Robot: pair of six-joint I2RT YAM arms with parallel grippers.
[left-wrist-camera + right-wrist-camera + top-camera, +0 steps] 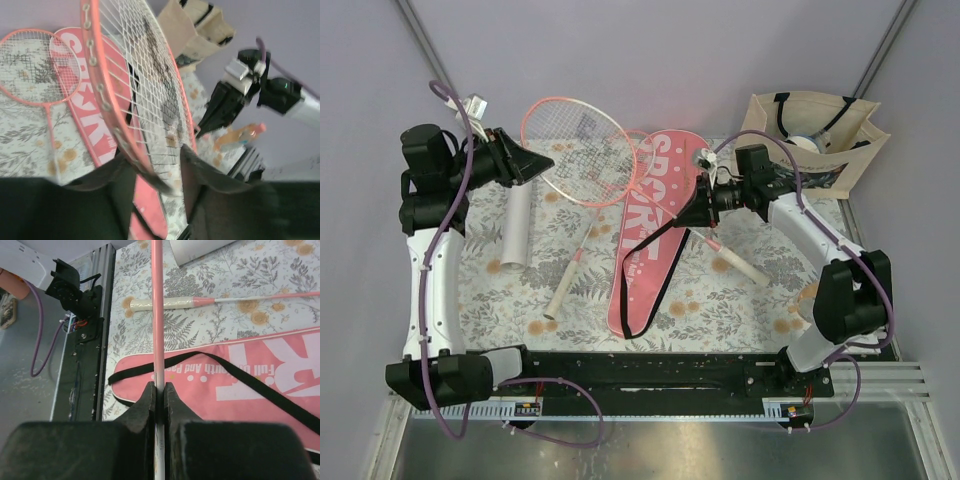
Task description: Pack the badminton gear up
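One pink-framed racket (570, 140) is lifted off the table. Its head rim (145, 75) passes between the parted fingers of my left gripper (542, 162) (155, 155), resting against one finger only. My right gripper (698, 210) (160, 387) is shut on that racket's thin shaft (157, 315), above the pink "SPORT" cover (655, 230) (240, 385) and its black strap. The other racket (560, 288) (35, 65) lies flat on the floral cloth, with its white handle (165, 303) towards the front. The white tube (517, 228) lies at the left.
A beige tote bag (810, 140) (195, 30) with black straps stands at the back right. A peach-coloured bottle (810, 297) (240, 136) sits by the right arm's base. A black rail (650, 375) runs along the near edge.
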